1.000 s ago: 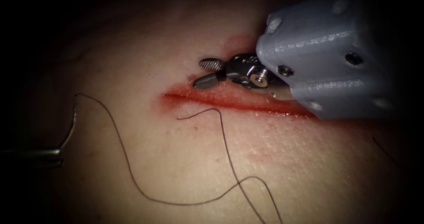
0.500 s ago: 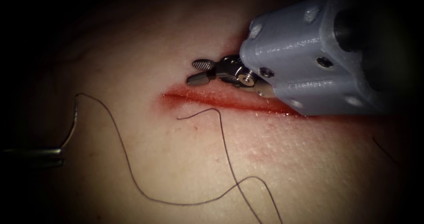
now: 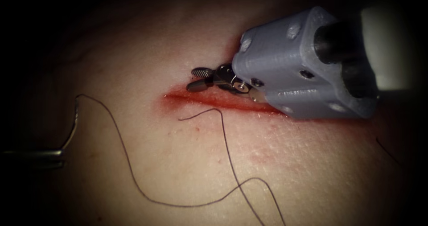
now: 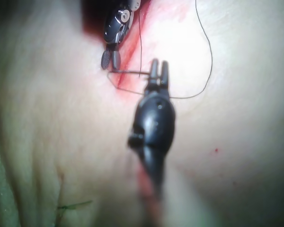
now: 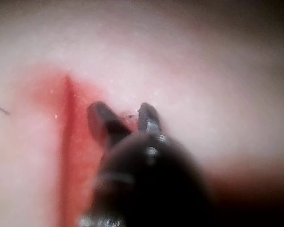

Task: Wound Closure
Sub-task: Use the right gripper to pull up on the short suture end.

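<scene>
Right tool (image 3: 197, 79) is sliding left along the cut (image 3: 223, 102), jaws spread, empty. Left tool (image 3: 33, 157) is clamping the needle (image 3: 71, 128) far from its tail, parked off the tissue (image 3: 178, 163), thread (image 3: 133, 181) trailing.

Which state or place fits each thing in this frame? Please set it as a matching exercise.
Things:
1. left arm's slim metal pincer
2. right arm's silver metal pincer
3. thin curved steel needle
4. thin dark thread

States:
A. open, holding nothing, by the left end of the red cut
B. lies loose in curves on the pale tissue
C. shut on the needle
D. out of the tissue, left of the cut

Pairs: 1-C, 2-A, 3-D, 4-B
</scene>
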Controlling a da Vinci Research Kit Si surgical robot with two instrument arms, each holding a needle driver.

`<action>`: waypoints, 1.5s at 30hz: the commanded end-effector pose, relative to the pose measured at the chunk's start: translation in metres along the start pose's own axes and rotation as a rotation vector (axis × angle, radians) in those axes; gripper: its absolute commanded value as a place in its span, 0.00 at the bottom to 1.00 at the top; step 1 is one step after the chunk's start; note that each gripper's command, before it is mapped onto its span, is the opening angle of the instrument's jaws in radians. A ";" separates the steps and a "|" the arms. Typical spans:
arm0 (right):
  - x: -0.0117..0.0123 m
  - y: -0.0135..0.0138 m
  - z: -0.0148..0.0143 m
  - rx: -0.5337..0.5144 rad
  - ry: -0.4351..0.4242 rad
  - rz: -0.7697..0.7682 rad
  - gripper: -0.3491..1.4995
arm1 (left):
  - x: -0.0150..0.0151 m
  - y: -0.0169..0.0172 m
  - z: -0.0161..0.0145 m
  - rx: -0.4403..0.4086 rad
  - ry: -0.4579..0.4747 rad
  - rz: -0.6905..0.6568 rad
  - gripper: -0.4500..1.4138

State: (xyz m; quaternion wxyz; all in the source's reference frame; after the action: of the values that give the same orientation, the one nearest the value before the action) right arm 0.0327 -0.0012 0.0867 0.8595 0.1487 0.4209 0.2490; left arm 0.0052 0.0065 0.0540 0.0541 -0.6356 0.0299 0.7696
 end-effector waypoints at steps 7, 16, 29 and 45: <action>-0.0004 0.0006 0.0013 -0.013 0.000 0.005 0.37 | -0.0006 0.0003 0.0006 0.000 0.001 -0.001 0.05; -0.0013 0.0000 0.0018 0.015 -0.039 0.028 0.00 | -0.0007 0.0003 0.0005 -0.001 0.002 -0.001 0.05; 0.0045 0.0021 -0.0038 -0.085 0.025 0.036 0.00 | -0.0007 0.0003 0.0004 -0.003 0.003 -0.001 0.05; 0.0029 0.0000 -0.0009 -0.049 0.050 -0.010 0.88 | -0.0008 0.0003 0.0004 -0.003 0.004 -0.006 0.05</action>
State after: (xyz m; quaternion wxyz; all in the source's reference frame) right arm 0.0329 0.0008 0.0836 0.8531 0.1173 0.4374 0.2591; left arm 0.0054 0.0065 0.0541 0.0553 -0.6364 0.0280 0.7688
